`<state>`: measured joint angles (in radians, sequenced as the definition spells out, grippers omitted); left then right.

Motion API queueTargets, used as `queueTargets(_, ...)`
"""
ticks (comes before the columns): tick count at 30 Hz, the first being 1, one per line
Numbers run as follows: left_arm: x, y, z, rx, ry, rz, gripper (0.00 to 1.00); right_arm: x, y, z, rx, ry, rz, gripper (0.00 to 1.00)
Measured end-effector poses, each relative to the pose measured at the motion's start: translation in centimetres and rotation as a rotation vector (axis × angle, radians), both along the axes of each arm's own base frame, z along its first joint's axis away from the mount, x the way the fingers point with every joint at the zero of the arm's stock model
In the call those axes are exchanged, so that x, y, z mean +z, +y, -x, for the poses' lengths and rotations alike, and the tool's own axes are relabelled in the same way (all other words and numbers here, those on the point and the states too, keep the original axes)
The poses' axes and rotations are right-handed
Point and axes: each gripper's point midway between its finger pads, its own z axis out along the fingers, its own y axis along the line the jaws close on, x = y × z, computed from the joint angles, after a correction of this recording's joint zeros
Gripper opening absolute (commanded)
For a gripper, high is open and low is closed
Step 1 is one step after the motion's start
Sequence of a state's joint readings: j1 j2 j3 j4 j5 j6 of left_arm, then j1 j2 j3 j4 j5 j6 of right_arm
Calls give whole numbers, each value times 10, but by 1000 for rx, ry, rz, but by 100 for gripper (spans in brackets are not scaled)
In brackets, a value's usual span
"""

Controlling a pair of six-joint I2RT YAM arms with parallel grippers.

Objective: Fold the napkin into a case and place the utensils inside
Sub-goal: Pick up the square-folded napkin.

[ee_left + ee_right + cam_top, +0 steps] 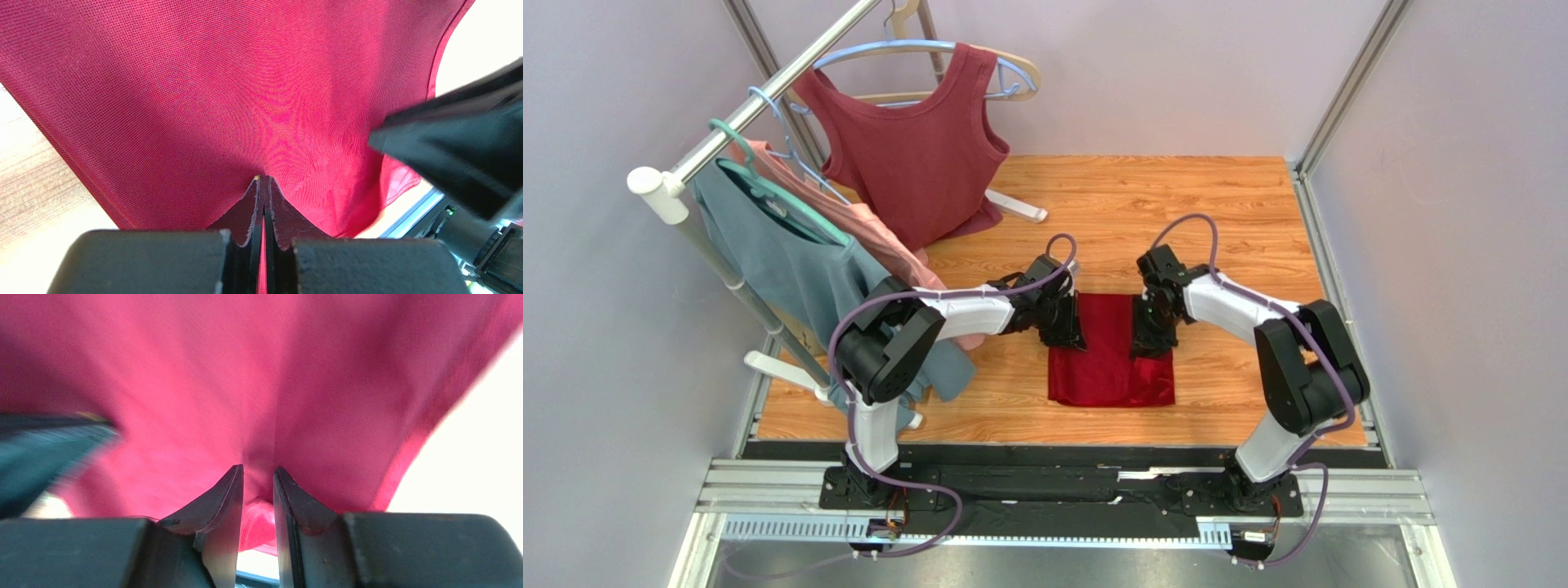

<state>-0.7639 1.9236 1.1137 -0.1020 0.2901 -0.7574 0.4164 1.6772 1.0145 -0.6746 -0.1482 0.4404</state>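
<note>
The napkin (pixel 1112 361) lies near the middle of the wooden tabletop (pixel 1234 208), between the two arms. Its near edge is spread wide and flat on the wood, and its far part lies flat too, partly hidden by the two pincers. The left pincer (pixel 1063 321) sits at the napkin's far left side and the right pincer (pixel 1155 325) at its far right side, the two facing each other across the cloth. In the left wrist view the left pincer (pixel 264 179) is clenched tight on the napkin (pixel 245 92), its fingertips pressed together with a thin line of crimson between them and creases fanning out from the pinch. A dark, blurred shape at the right of that view looks like the other arm's pincer. In the right wrist view the right pincer (pixel 258 471) is part open over the napkin (pixel 245 386). Its fingertips stand a little apart with the cloth and the table seen through the gap, and folds run up from that spot. Further out, at the far left of the tabletop, a maroon sleeveless top (pixel 909 147) hangs from a hanger (pixel 928 55) on a slanting metal rail (pixel 768 92). A pink garment (pixel 879 239) and a grey-blue garment (pixel 781 257) hang lower on the same rail, close behind the left arm.
</note>
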Motion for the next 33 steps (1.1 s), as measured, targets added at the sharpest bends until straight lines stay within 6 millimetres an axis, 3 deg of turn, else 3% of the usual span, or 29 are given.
queueTargets(4,0,0,0,1,-4,-2,6,-2,-21,44,-21,51,32,31)
queueTargets(6,1,2,0,1,-9,-11,18,11,-28,57,-46,29,28,32)
queueTargets(11,7,18,8,-8,-35,-73,39,38,-39,59,-130,-66,20,38)
queueTargets(15,24,33,22,-24,-56,-104,48,27,-50,65,-223,-27,29,43)
queueTargets(19,43,51,45,-27,-60,-113,50,11,-53,81,-281,37,20,52)
queueTargets(22,44,65,66,-10,-29,-134,50,5,-53,91,-318,58,2,56)
queueTargets(28,18,86,105,26,107,-211,47,-3,-53,98,-369,50,-28,50)
queueTargets(33,16,84,109,43,129,-211,45,-8,-51,97,-382,44,-46,43)
